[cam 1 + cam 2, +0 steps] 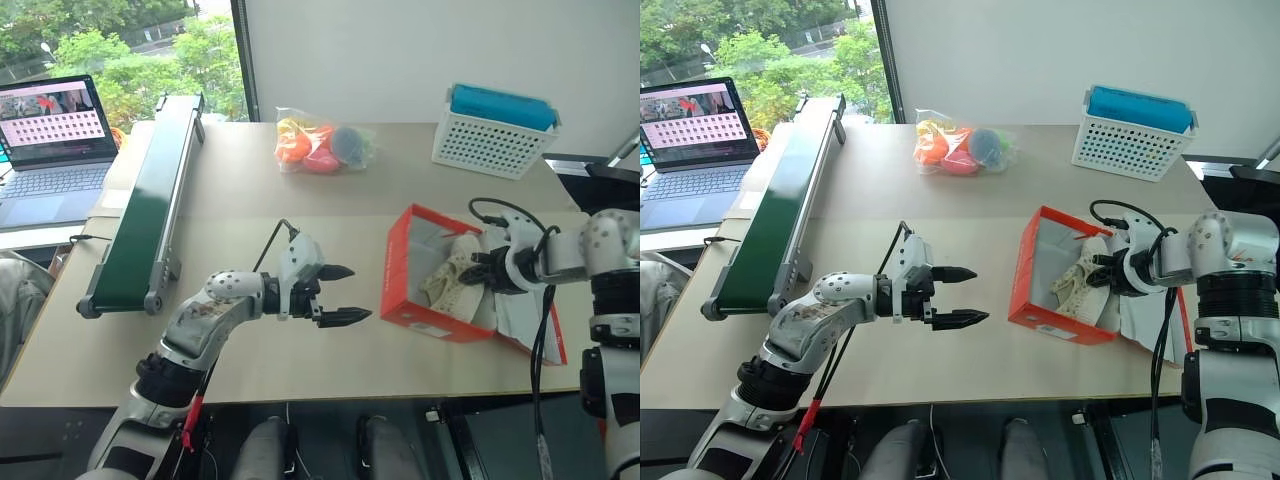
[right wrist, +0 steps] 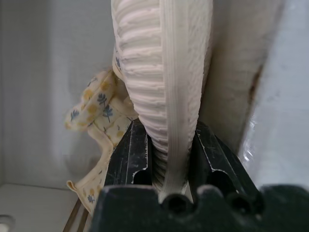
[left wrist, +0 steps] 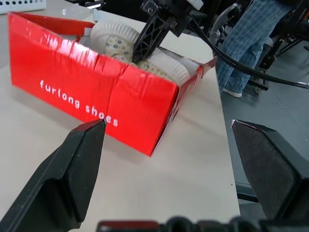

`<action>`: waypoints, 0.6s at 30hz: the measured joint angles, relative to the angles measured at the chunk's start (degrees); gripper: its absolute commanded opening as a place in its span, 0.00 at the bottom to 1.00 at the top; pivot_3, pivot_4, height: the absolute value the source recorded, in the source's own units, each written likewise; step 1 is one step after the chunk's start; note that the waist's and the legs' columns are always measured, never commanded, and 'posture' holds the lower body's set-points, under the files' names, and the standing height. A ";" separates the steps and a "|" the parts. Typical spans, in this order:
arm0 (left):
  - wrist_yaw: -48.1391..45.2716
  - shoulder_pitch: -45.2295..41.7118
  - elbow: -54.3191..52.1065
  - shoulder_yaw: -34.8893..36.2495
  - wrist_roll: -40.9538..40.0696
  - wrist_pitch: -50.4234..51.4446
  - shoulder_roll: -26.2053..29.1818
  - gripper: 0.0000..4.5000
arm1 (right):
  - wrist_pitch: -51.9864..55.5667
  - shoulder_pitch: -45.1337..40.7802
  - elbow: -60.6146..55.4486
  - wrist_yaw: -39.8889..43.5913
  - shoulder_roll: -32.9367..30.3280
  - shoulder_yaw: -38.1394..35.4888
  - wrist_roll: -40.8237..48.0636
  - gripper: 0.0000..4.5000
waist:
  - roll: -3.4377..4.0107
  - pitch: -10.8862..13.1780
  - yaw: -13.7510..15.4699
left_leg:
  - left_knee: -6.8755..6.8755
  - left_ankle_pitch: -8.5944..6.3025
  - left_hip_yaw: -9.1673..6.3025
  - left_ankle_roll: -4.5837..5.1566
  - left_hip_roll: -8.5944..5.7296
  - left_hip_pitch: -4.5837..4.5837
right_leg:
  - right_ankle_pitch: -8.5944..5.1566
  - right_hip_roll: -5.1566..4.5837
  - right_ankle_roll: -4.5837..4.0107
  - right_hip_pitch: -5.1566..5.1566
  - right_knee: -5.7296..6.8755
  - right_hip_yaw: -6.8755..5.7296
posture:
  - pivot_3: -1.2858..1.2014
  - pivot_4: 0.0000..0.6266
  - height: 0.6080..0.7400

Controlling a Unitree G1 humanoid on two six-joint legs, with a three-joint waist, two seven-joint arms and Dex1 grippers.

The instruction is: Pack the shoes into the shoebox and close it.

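Left gripper [image 1: 345, 295] is hanging released over the bare table [image 1: 250, 210], beside the shoebox [image 1: 425, 315]. Right gripper [image 2: 166, 159] is grasping a shoe [image 2: 161, 72] by its sole inside the box, lowering it against the other shoe [image 1: 1072, 285]. Packing is nearing completion; the lid is standing open, awaiting closing.

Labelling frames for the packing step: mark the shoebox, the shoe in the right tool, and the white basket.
shoebox [image 1: 432, 322]: left eye view, red front wall.
shoe [image 2: 164, 72]: right wrist view, ribbed pale sole.
white basket [image 1: 488, 146]: left eye view, perforated front wall.
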 measured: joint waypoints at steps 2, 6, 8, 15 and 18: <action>0.11 0.18 -0.63 0.00 0.17 0.00 0.01 0.99 | -1.34 -0.57 1.77 2.56 0.01 1.76 -1.74 0.16 | 0.00 0.00 0.06 | 0.00 0.03 0.00 -0.05 -0.01 0.00 | 0.00 0.00 0.00 0.00 0.00 0.00 | 0.52 0.24 0.73; 0.62 0.88 -0.80 0.06 0.91 0.00 0.07 1.00 | -2.89 -1.50 4.82 5.91 0.74 2.82 -4.75 0.48 | 0.00 0.00 0.27 | 0.03 0.20 0.00 -0.33 -0.02 0.00 | 0.02 -0.01 0.03 0.04 -0.01 0.00 | 0.52 0.24 0.73; 0.74 0.88 -0.80 0.18 0.93 0.00 0.08 1.00 | -3.05 -2.20 5.78 6.60 1.50 2.53 -5.61 0.63 | 0.00 0.00 0.31 | 0.06 0.20 0.00 -0.34 -0.01 0.00 | 0.03 -0.01 0.04 0.05 -0.01 0.00 | 0.52 0.24 0.73; 2.06 0.88 -0.72 0.66 1.23 -0.27 0.00 1.00 | -2.99 -3.71 3.33 6.84 3.50 2.33 -9.17 0.91 | 0.00 0.00 0.32 | 0.09 0.21 0.00 -0.35 -0.01 0.00 | 0.04 -0.02 0.05 0.04 0.02 0.00 | 0.52 0.24 0.73; 4.93 0.62 1.31 2.29 2.88 -1.81 -1.27 1.00 | -2.29 -4.42 -4.07 5.04 5.25 0.23 -10.09 0.91 | 0.00 0.00 0.35 | 0.05 0.24 0.00 -0.40 -0.01 0.00 | 0.04 -0.03 0.04 -0.01 0.08 -0.01 | 0.52 0.24 0.73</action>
